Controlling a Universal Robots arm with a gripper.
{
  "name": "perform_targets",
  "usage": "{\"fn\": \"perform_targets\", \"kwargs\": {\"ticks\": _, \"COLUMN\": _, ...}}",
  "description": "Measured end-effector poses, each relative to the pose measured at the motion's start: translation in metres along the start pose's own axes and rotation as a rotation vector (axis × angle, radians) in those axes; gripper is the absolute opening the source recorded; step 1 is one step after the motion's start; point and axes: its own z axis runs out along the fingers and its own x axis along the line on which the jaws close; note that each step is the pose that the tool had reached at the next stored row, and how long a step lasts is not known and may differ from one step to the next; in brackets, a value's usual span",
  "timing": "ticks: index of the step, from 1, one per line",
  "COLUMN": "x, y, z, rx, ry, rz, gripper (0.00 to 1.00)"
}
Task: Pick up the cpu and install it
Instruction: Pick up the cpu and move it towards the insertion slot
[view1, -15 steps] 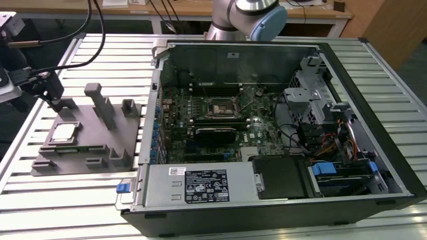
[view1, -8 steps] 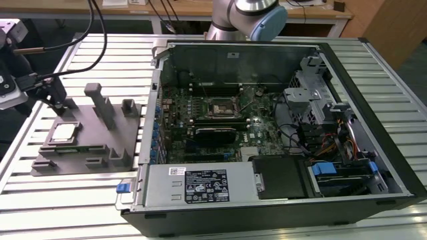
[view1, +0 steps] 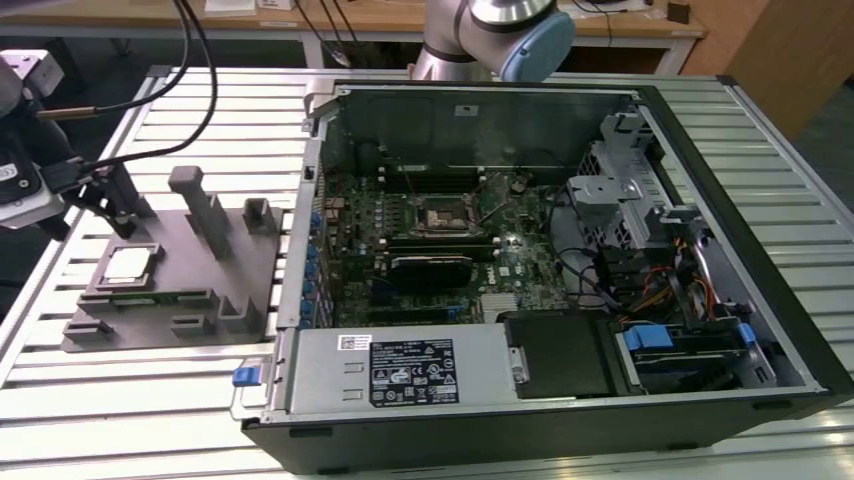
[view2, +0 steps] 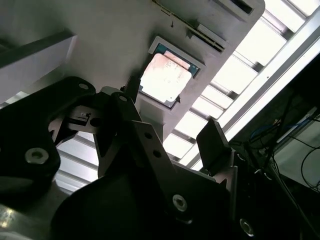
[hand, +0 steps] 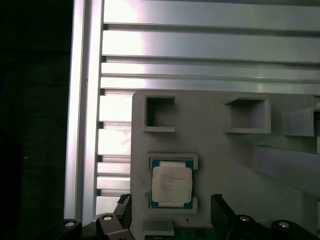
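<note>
The cpu (view1: 127, 265) is a small silvery square chip lying flat in a recess of the grey holder plate (view1: 200, 290), on the exterior view's left. Both wrist views show it too, as the cpu (view2: 165, 75) and the cpu (hand: 171, 181). My gripper (view1: 110, 212) hovers just above and behind it, open. Its black fingers (hand: 220, 210) stand wide apart with nothing between them, and the chip lies ahead of the gap (view2: 172, 117). The black-framed socket (view1: 438, 212) sits on the green motherboard (view1: 400, 290) inside the open computer case.
The open case (view1: 747, 250) takes up the middle and the exterior view's right, with a power supply (view1: 400, 370), cables and a drive cage. Grey upright posts (view1: 200, 205) rise from the holder plate beside the chip. Everything rests on a slatted metal table (view1: 134, 420).
</note>
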Motion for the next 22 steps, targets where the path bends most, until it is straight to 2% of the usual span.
{"fn": "perform_targets", "kwargs": {"ticks": 15, "x": 0.0001, "y": -0.0009, "z": 0.0208, "rx": 0.0000, "ry": 0.0000, "rz": 0.000, "gripper": 0.73}}
{"fn": "perform_targets", "kwargs": {"ticks": 22, "x": -0.0028, "y": -0.0013, "z": 0.0295, "rx": 0.0000, "ry": 0.0000, "rz": 0.000, "gripper": 0.73}}
